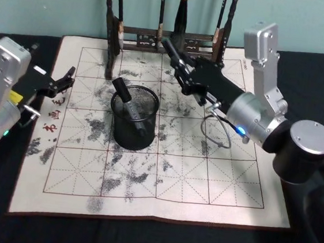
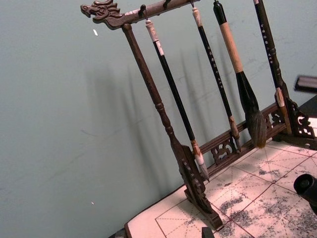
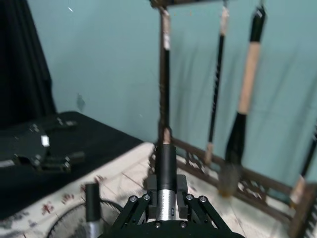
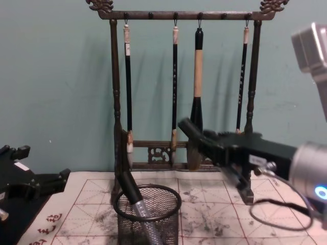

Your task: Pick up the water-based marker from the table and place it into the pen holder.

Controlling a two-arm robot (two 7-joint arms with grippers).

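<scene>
Above calligraphy mat (image 1: 230,187), beyond and right of pen holder (image 1: 134,136), black water-based marker (image 1: 171,47) is clamped in raised right hand (image 1: 178,67), near brush rack (image 4: 115,92). Second marker (image 1: 124,91) is leaned inside holder. Left hand (image 1: 66,82) is parked at mat's left edge, fingers apart.

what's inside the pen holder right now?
One marker leans inside the holder, cap above the rim. Its lower end is obscured by mesh. Right hand holds a second marker beyond it; left hand parked left.
</scene>
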